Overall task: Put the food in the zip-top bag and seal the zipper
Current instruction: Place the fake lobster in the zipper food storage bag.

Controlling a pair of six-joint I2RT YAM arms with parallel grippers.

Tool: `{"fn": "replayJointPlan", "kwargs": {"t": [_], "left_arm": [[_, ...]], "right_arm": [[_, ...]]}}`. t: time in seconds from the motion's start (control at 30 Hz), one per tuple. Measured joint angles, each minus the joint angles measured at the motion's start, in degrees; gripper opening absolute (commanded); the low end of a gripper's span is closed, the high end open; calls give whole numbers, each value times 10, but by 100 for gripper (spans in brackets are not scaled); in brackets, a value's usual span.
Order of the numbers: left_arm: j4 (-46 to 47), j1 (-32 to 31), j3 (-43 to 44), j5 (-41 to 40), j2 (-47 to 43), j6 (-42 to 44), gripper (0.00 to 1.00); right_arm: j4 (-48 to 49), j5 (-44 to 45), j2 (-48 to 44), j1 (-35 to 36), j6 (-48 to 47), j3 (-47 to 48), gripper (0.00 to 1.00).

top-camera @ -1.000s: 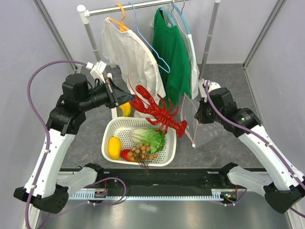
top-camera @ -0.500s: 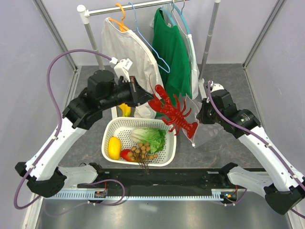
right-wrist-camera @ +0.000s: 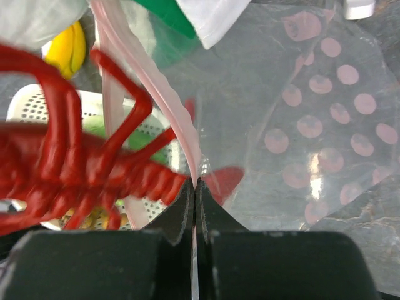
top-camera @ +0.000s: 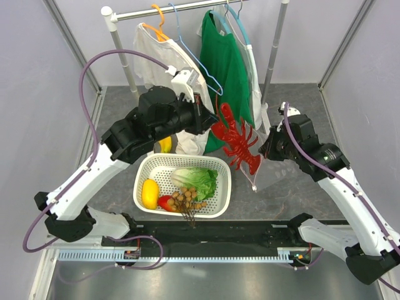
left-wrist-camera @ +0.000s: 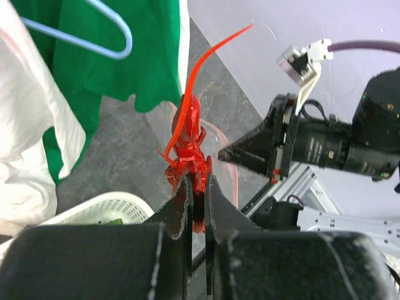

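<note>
My left gripper (top-camera: 209,122) is shut on the big red lobster (top-camera: 237,140) and holds it in the air, tail down, at the bag's mouth, beyond the right side of the white basket. In the left wrist view the lobster (left-wrist-camera: 187,134) hangs beyond my left gripper (left-wrist-camera: 198,187). My right gripper (top-camera: 265,149) is shut on the mouth edge of the clear zip-top bag (top-camera: 275,172), holding it upright. In the right wrist view my right gripper (right-wrist-camera: 195,184) pinches the pink zipper (right-wrist-camera: 169,100), and the lobster (right-wrist-camera: 69,169) has its tail tip showing through the bag (right-wrist-camera: 300,125).
The white basket (top-camera: 150,164) holds a yellow fruit (top-camera: 150,194), lettuce (top-camera: 197,181), a longan bunch (top-camera: 187,200) and a red-yellow mango (top-camera: 165,202). A banana (top-camera: 164,145) lies behind it. A rack with a white shirt (top-camera: 165,69) and a green shirt (top-camera: 225,69) stands behind.
My left arm has carried the lobster to the right, from above the basket to the bag's mouth, and turned it tail-down. My right gripper has kept its hold on the bag and stayed nearly in place.
</note>
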Motion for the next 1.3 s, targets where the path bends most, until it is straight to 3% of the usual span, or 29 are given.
{"fn": "replayJointPlan", "kwargs": {"t": [0.27,0.83,1.07,1.3], "left_arm": [[5,0,79,-15,62,-3,2],[6,-5,120,16,139,-66,2],[31,-8,111,84,149,-78,2],[35,-14,30,155,149,-82,2]], "right_arm": [[-5,-35,-4,-23,19,5,0],[-16,-98,-10,-59,63,64,0],[-2,-96,-64,-59,37,49,0],[29,-102,-103,-59,7,1,0]]}}
